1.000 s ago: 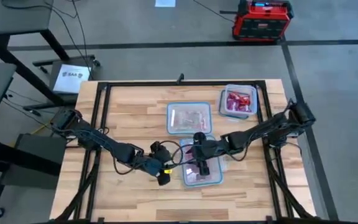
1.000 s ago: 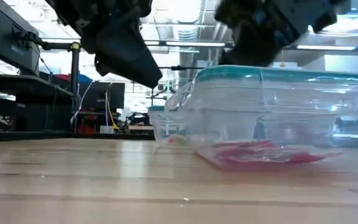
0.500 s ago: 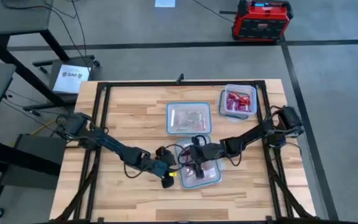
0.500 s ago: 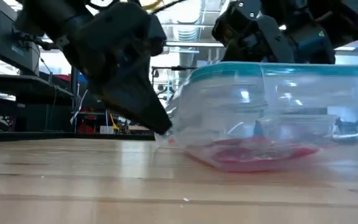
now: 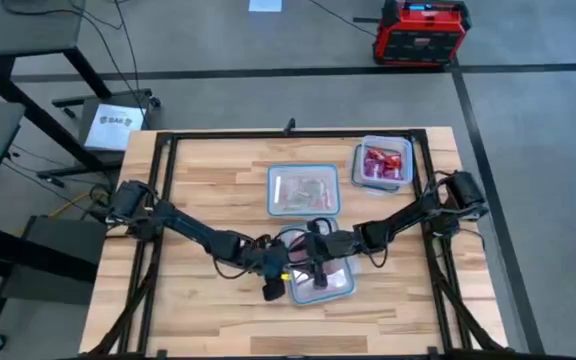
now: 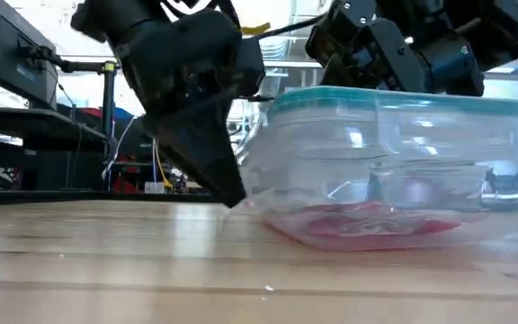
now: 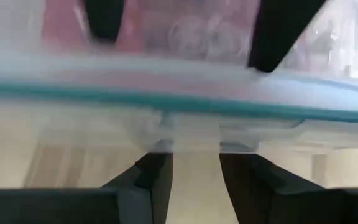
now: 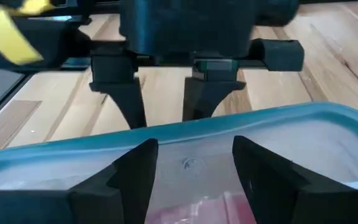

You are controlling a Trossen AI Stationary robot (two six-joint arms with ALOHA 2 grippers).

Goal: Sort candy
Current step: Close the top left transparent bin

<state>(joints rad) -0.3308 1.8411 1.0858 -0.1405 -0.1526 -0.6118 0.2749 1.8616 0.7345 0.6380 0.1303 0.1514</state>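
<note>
- left gripper (image 5: 280, 280) has come in from the table's left side over the last second and now sits right at the near container's (image 5: 336, 287) left wall; low view shows its fingertips (image 6: 227, 191) down at table level, against or just beside the wall's bottom edge
- left fingers are spread with a narrow gap, nothing between them; in the left wrist view the bluish rim (image 7: 179, 106) runs straight across just ahead of them
- near container has slid a little left and toward the table's front edge since a second ago
- candy (image 6: 367, 222): red packets lie flat on the near container's floor, none lifted
- right gripper (image 5: 313, 262) stays over the near container's left rim; in the right wrist view its fingers (image 8: 135, 171) are spread, empty, just inside the rim, above the red candy (image 8: 229, 208)
- meaning, as a judgement: both grippers have closed on the same box, left likely bracing or nudging it while the right goes for a piece; no pick made yet
- middle container (image 5: 304, 190) holds pale pink candy
- far-right container (image 5: 384, 163) holds red candy; both stand where they did
</note>
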